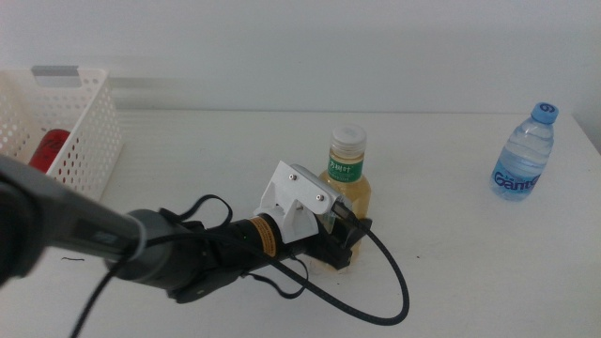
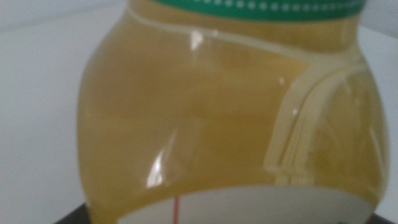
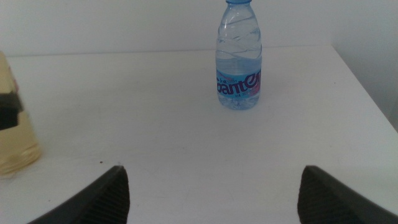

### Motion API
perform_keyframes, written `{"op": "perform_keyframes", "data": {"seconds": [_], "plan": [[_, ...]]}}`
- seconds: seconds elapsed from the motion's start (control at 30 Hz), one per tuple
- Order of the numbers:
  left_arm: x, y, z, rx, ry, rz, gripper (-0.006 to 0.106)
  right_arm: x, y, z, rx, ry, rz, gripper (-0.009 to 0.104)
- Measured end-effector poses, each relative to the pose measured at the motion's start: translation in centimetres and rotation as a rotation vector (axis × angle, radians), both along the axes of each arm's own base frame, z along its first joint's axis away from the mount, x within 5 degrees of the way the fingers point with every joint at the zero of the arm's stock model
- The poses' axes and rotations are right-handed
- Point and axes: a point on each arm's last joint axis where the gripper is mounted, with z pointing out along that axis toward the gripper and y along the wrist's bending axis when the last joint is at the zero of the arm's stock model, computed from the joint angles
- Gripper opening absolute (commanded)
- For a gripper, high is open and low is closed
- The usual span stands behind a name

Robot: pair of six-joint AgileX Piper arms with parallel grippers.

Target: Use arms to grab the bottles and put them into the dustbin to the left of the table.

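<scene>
The yellow tea bottle, with a white cap and green label, stands upright mid-table. My left gripper is at its base, reaching in from the left. That bottle fills the left wrist view. The clear water bottle with a blue cap stands far right, also seen as the water bottle ahead of my right gripper, which is open and holds nothing. The white dustbin sits at the left edge with a red can inside.
A black cable loops from my left gripper in front of the tea bottle. The table's right edge runs close beside the water bottle. In the right wrist view, the tea bottle shows at the side.
</scene>
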Motion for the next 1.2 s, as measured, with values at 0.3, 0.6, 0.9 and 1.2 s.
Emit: {"op": "perform_keyframes", "data": {"seconds": [0.3, 0.6, 0.9, 1.2], "plan": [[-2.7, 2.9, 7.0, 0.167, 0.023, 0.063, -0.002, 0.0, 0.0, 0.0, 0.000, 0.000, 0.000, 0.082], [-5.0, 6.2, 15.1, 0.137, -0.104, 0.213, -0.002, 0.0, 0.0, 0.0, 0.000, 0.000, 0.000, 0.082], [-1.2, 16.1, 20.9, 0.294, 0.156, 0.710, -0.002, 0.0, 0.0, 0.0, 0.000, 0.000, 0.000, 0.082], [3.0, 27.7, 26.4, 0.422, 0.407, 0.740, -0.002, 0.0, 0.0, 0.0, 0.000, 0.000, 0.000, 0.082]]}}
